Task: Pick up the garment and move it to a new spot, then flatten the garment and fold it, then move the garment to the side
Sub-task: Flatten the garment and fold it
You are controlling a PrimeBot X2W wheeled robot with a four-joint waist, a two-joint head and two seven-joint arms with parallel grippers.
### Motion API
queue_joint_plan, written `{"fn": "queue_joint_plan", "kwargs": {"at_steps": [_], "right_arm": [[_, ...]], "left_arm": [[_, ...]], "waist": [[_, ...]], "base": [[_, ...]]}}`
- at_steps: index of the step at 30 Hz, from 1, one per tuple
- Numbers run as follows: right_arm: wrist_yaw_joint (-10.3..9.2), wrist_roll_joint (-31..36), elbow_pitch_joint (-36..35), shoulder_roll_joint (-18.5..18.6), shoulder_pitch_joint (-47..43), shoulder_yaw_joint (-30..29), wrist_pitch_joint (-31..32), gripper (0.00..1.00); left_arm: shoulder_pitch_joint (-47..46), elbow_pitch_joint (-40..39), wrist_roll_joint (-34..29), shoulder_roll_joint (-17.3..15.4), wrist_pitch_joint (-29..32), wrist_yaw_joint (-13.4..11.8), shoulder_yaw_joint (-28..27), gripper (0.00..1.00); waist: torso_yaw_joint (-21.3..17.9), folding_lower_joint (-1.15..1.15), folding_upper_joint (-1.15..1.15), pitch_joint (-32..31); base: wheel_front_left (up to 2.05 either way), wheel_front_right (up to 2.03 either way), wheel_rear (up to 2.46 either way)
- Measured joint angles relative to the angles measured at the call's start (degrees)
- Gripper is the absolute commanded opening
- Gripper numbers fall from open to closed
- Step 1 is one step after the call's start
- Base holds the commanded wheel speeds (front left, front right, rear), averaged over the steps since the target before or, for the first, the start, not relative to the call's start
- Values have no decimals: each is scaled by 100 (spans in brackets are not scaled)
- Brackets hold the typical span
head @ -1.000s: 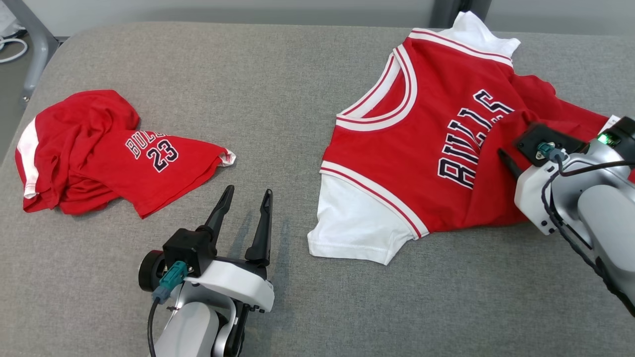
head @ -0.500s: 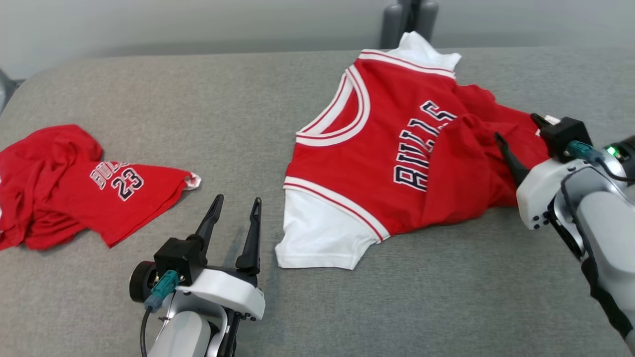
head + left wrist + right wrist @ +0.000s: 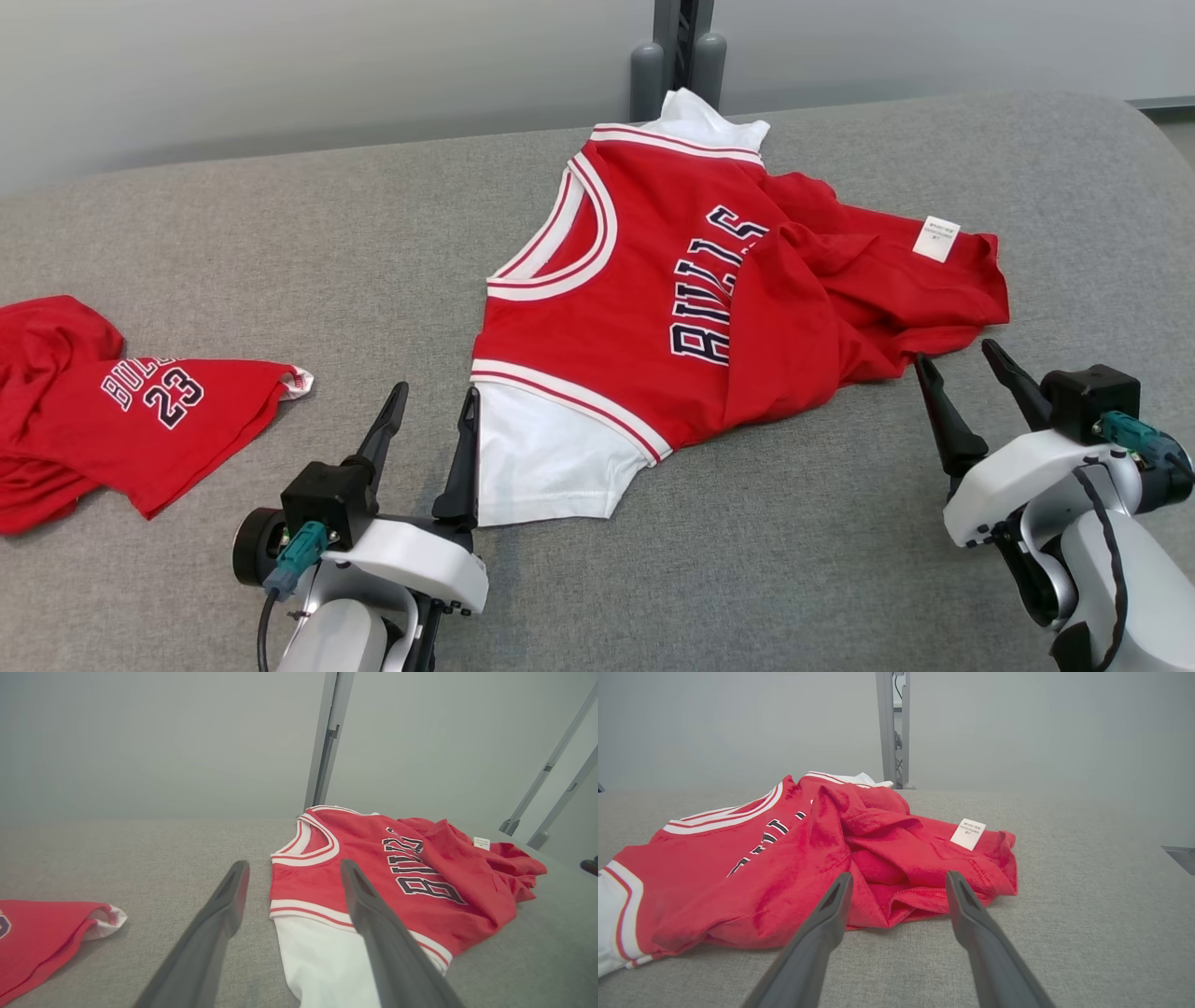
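Basketball jersey [image 3: 653, 308], red with white sleeves and trim, lies on a grey fabric-covered table [image 3: 373, 233], around the middle and reaching toward the far edge. Its neckline points left. The left half lies fairly flat, with dark "BULLS" lettering showing. The right half is bunched and folded over itself, and a small white label [image 3: 935, 237] is turned up near its right edge. One white sleeve [image 3: 546, 467] sticks out at the near left corner.

Left tool [image 3: 436, 390] sits low at the near left, its two dark fingers spread wide and holding nothing. One fingertip is just beside the edge of the near white sleeve. Right tool [image 3: 954, 353] sits at the near right, also spread wide and empty. Its fingertips point at the crumpled red hem, close to it but apart.

Second red garment [image 3: 140, 411], printed with "23", lies crumpled at the table's far left, well apart from the jersey. Behind the table stand a plain grey wall and a metal post [image 3: 677, 56].
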State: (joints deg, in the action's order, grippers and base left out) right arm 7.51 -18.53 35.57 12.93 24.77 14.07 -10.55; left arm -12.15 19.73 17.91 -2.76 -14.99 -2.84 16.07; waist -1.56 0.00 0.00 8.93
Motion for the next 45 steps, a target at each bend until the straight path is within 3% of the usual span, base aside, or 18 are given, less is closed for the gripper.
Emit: {"fn": "queue_joint_plan", "kwargs": {"at_steps": [9,15,27,41,42,43,44,45], "right_arm": [[0,-22,-421,-168,-158,-346,310,100],[0,-426,-443,-178,75,-455,603,100],[-1,-1720,400,-112,942,-976,1190,100],[-1,-2596,1073,137,1533,-766,1321,100],[-1,-2655,1067,137,1546,-720,1318,94],[-1,-2696,1034,154,1550,-648,1301,42],[-1,-2717,994,170,1551,-586,1278,16],[-1,-2747,959,188,1551,-517,1230,0]], "left_arm": [[-19,19,-18,1,0,33,44,100],[-83,18,-16,1,0,33,108,100],[-249,15,55,0,0,24,283,100],[-370,-41,151,-2,0,-27,397,100],[-371,-43,160,-2,0,-33,399,100],[-372,-43,166,-2,0,-34,400,100],[-377,-42,166,-1,0,-36,400,100],[-386,-41,166,-1,0,-51,400,100]], "waist": [[80,0,0,52],[276,0,0,184],[864,0,0,575],[1307,0,0,913],[1308,0,0,919],[1306,0,0,923],[1302,0,0,922],[1294,0,-1,917]], "base": [[0,0,0],[0,0,0],[0,0,0],[0,0,0],[0,0,0],[0,0,0],[0,0,0],[0,0,0]]}}
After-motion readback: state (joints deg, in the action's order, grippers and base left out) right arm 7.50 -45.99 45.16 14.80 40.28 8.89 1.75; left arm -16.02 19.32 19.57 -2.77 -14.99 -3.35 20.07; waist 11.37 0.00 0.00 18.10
